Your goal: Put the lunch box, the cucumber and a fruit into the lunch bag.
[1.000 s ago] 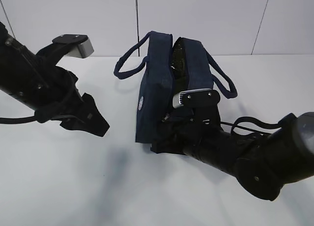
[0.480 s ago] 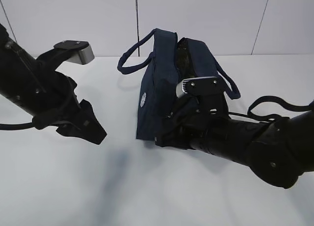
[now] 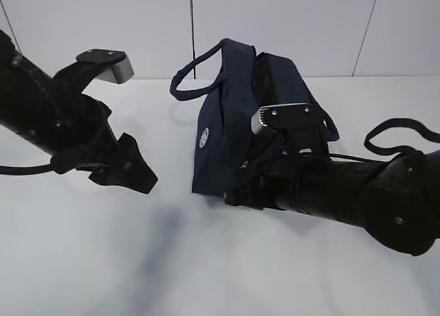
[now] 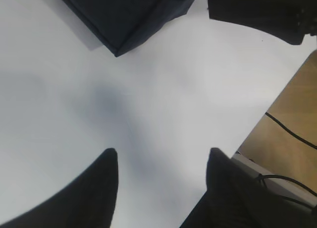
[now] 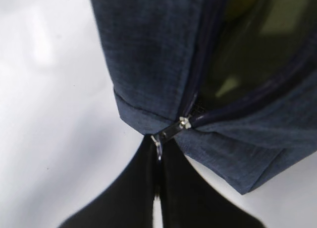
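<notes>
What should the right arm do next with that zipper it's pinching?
Probably draw the zipper pull along the track to close the bag. The right end effector is shut on the pull at the near corner, and the opening beyond it gapes, with something greenish inside. The left end effector hangs open and empty over the table, so it could steady the bag.

Sitting mid-table (image 3: 82, 261), the lunch bag (image 3: 223, 141), leaning, mouth gaping upward. Hovering off to its left, well apart, the left gripper (image 3: 134, 175), fingers (image 4: 99, 188) spreading over bare table. Crowding in from the right, the right gripper (image 5: 157, 153), pinching the zipper pull (image 5: 158, 141) at the bag's near end corner.
</notes>
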`<state>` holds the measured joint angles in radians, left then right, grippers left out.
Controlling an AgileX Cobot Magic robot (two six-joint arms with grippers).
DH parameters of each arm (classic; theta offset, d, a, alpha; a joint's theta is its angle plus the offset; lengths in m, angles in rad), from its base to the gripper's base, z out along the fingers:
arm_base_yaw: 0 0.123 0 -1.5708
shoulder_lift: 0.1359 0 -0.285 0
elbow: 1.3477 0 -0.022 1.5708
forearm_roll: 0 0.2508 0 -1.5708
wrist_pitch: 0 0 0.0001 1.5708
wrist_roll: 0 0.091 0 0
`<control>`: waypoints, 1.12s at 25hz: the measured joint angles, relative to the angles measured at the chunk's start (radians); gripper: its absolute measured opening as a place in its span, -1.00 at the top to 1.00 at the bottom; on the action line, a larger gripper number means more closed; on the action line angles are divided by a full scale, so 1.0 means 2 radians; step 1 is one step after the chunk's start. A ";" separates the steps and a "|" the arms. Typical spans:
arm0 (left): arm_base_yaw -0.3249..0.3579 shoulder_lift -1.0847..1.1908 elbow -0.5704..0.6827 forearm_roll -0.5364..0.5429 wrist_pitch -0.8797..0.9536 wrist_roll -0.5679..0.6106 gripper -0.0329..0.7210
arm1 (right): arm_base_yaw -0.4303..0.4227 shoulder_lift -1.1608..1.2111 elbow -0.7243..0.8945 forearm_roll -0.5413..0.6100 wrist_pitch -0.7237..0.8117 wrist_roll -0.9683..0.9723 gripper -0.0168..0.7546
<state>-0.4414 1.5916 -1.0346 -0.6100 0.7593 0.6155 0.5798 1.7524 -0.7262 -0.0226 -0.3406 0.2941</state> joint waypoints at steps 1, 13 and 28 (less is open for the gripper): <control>-0.004 0.000 0.000 0.000 -0.001 0.004 -0.14 | 0.000 -0.005 0.000 0.000 0.005 0.000 0.96; -0.083 0.031 0.000 0.028 -0.128 0.021 -0.15 | 0.000 -0.024 0.002 0.000 0.017 0.000 0.96; -0.103 0.092 0.000 0.031 -0.262 0.040 -0.15 | 0.000 -0.042 0.002 -0.002 0.022 0.000 0.96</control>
<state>-0.6473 1.7750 -1.0346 -0.5487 0.2345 0.6952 0.5798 1.6682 -0.7220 -0.0266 -0.2970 0.2941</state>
